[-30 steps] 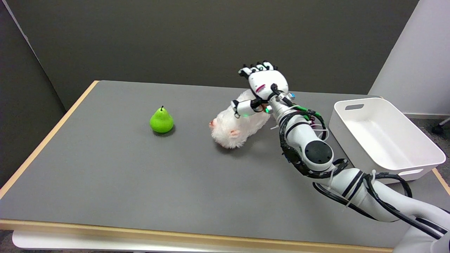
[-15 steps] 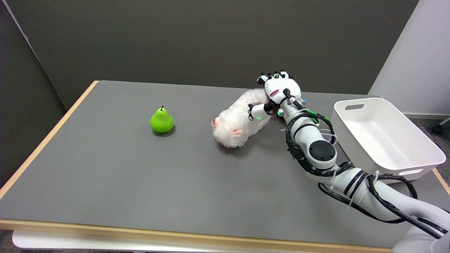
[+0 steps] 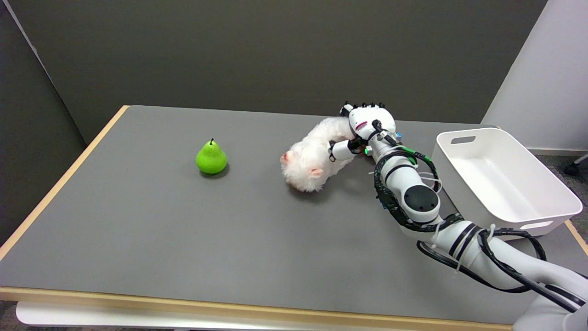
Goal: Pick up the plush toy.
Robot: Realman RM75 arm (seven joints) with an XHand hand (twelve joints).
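The white fluffy plush toy [image 3: 312, 158] lies on the grey table [image 3: 183, 220], right of the middle, with its pink-nosed head toward the near left. My right hand [image 3: 365, 126] is down on its far right end. The thumb [image 3: 341, 149] presses into the near side of the fur, and the other fingers curl over the far side, so the hand begins to close around the toy. The toy's head and belly still rest on the table. The fingertips behind the fur are hidden.
A green pear [image 3: 211, 157] stands on the table to the left of the toy. A white plastic bin [image 3: 500, 179] sits at the table's right edge, close beside my forearm. A wooden rim runs along the table's left and near edges.
My right hand has dropped from above the toy onto its far right end and begun to close around it. The toy's head has shifted slightly to the right.
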